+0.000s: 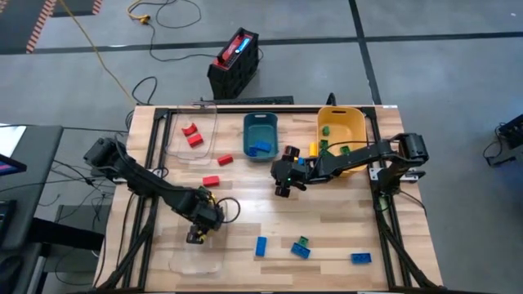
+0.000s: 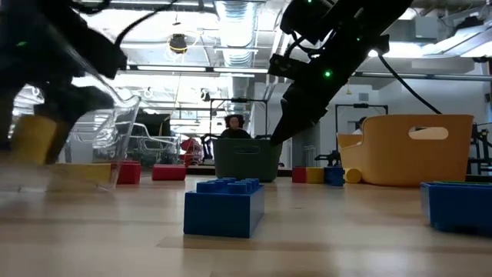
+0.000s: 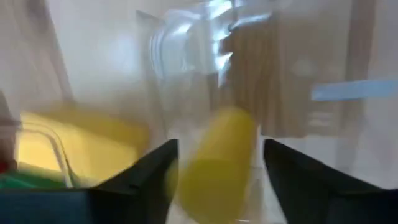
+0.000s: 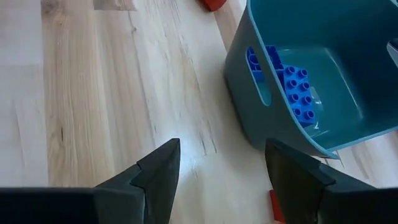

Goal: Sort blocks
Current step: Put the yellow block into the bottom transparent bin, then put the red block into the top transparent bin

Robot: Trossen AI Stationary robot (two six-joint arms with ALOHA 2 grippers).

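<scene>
My left gripper (image 1: 196, 233) points down over a clear tray (image 1: 196, 260) at the table's near left. It is open, with a blurred yellow block (image 3: 217, 163) between its fingers; whether the block touches a finger I cannot tell. The low view shows that block (image 2: 34, 138) under the dark gripper, and another yellow block (image 2: 84, 173) beyond the tray. My right gripper (image 4: 221, 168) is open and holds nothing, slanting down over bare wood beside the teal bin (image 4: 298, 124), which holds blue blocks (image 4: 295, 87). Blue blocks (image 1: 261, 246) (image 1: 360, 258) and a green one (image 1: 303, 242) lie near the front edge.
A yellow bin (image 1: 341, 131) with green blocks stands at the far right, next to the teal bin (image 1: 261, 135). A second clear tray (image 1: 192, 139) at the far left holds red blocks. More red blocks (image 1: 225, 160) (image 1: 211, 181) lie loose on the wood.
</scene>
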